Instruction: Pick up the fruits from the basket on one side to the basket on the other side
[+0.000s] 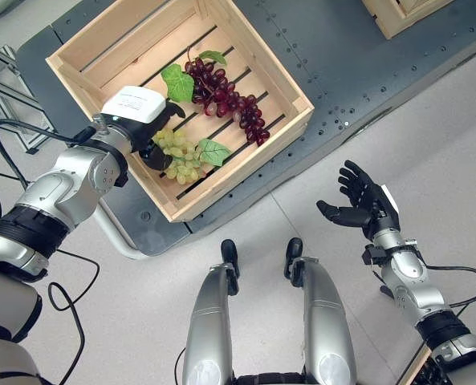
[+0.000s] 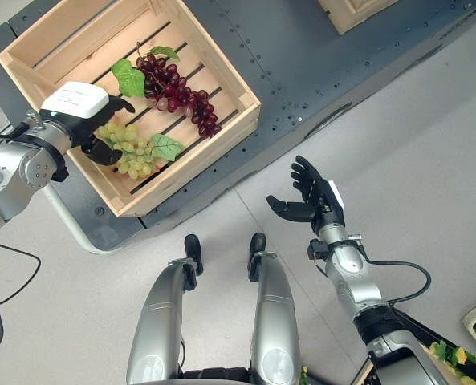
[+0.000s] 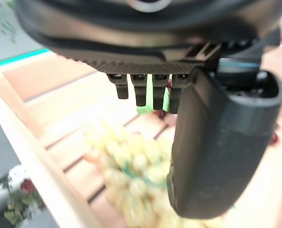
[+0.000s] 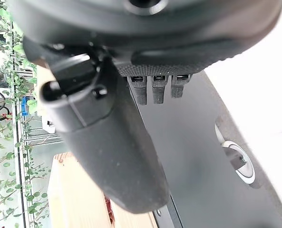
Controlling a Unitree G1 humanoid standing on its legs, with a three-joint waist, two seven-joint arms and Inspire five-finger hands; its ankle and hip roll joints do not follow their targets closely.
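Inside the wooden crate [image 1: 258,68], the left hand [image 1: 145,128] reaches down over the green grapes [image 1: 181,159], thumb beside the bunch; it is open and does not grip them. The purple grapes [image 1: 229,100] lie diagonally across the slats. The right hand [image 2: 314,196] hangs spread over the floor [image 2: 430,144].

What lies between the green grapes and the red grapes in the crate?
In the left eye view, a green leaf and bare wooden slats lie between the green grapes and the red grapes in the crate.
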